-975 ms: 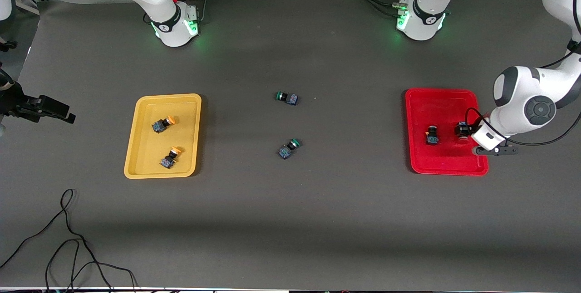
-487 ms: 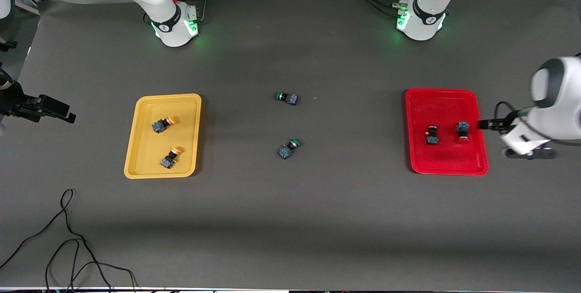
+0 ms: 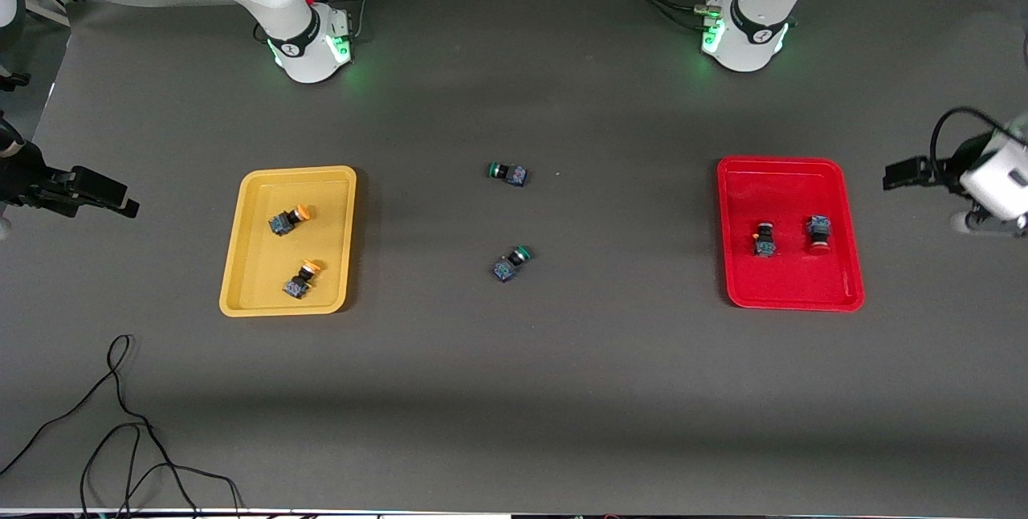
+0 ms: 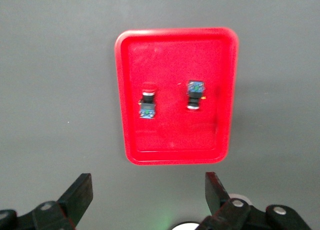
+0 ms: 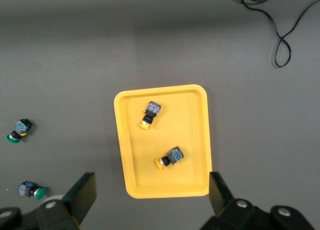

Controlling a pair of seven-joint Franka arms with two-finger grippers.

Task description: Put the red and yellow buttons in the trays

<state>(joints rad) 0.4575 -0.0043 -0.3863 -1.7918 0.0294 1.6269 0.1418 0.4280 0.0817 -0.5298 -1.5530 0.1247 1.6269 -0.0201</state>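
right tool [image 3: 120,204] hangs over the worktop [image 3: 514,390] past the right arm's end, well apart from the yellow tray [image 3: 241,262]; its fingers [image 5: 84,190] are spread wide with nothing between them. in the right wrist view the yellow tray [image 5: 125,155] lies straight ahead of this tool, between the lines of its two fingers.

yellow tray holds both orange-capped buttons, lying on their sides and apart from each other: one [image 3: 288,219] farther from the front camera, one [image 3: 302,279] nearer. both sit on the tray floor, clear of the rim.

two green-capped buttons lie on the bare worktop between the trays, well apart from either tool: one [image 3: 507,173] farther from the front camera, one [image 3: 511,262] nearer.

red tray [image 3: 739,278] sits toward the left arm's end. two red-capped buttons rest inside it, side by side and not touching: one [image 3: 763,239] toward the middle of the worktop, one [image 3: 817,231] closer to the left tool.

left tool [image 3: 899,175] is over the bare worktop just beside the red tray, off its rim on the left arm's end. its fingers [image 4: 80,192] are released and wide apart, gripping nothing. in the left wrist view the red tray [image 4: 125,140] with both buttons lies ahead of the tool, between the lines of its fingers.
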